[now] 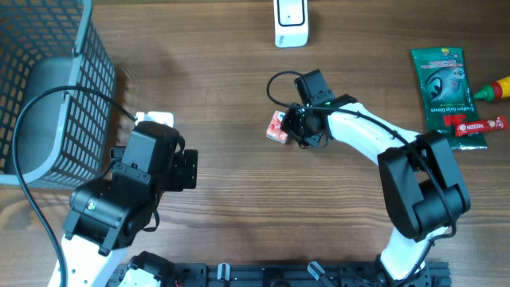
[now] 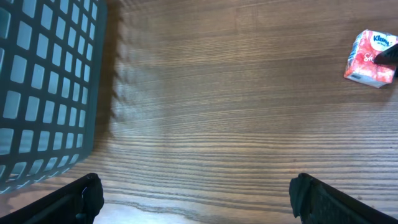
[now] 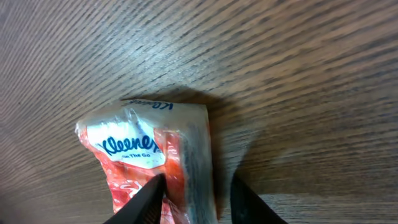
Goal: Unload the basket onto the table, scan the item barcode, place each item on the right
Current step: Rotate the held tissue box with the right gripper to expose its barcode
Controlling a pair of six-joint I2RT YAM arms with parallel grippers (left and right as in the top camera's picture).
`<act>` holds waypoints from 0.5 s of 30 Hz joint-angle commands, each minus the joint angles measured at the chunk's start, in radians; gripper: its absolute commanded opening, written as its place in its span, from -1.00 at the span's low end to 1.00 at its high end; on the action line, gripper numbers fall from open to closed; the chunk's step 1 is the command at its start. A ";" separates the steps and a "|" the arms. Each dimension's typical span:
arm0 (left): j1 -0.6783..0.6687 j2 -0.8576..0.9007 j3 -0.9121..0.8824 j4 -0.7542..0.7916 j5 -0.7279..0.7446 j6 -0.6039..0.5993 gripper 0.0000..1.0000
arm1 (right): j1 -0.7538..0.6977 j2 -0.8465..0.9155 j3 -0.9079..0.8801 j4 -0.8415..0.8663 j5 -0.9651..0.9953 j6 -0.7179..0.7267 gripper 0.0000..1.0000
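**Overhead view.** A red-and-white tissue pack (image 1: 276,126) lay on the wooden counter (image 1: 223,80) near its middle, below a white scanner (image 1: 291,22) that stood at the far edge. The right tool (image 1: 289,129) was at the pack's right side, touching or almost touching it. The left tool (image 1: 188,169) hung over bare wood, well apart from the pack and just beside a grey mesh basket (image 1: 48,88) in the left corner. At the right edge lay a green packet (image 1: 442,84), a red bar (image 1: 476,125) across its lower end, and a red and yellow bottle with a green tip.

**Left wrist view.** The left tool (image 2: 198,190) was released, its two fingers (image 2: 87,199) spread wide with only wood between them. The basket (image 2: 43,93) filled the left side. The tissue pack (image 2: 368,59) showed at the upper right, with a dark fingertip of the right tool against its right edge.

**Right wrist view.** The tissue pack (image 3: 155,162), printed "Kleenex", rested on the counter with its near end between the fingers (image 3: 146,200) of the right tool (image 3: 196,200). One finger lay against the wrapper, and a thin gap seemed to show at the other. It could not be told whether the tool was clenched on the pack.
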 commanded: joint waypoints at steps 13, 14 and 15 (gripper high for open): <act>-0.001 -0.002 0.000 0.003 -0.009 0.012 1.00 | -0.150 -0.001 -0.045 0.188 -0.851 -0.528 -0.91; -0.001 -0.002 0.000 0.003 -0.009 0.012 1.00 | -0.161 -0.001 -0.045 0.188 -0.909 -0.562 -0.92; -0.001 -0.002 0.000 0.003 -0.009 0.012 1.00 | -0.175 -0.001 -0.045 0.188 -0.980 -0.611 -0.91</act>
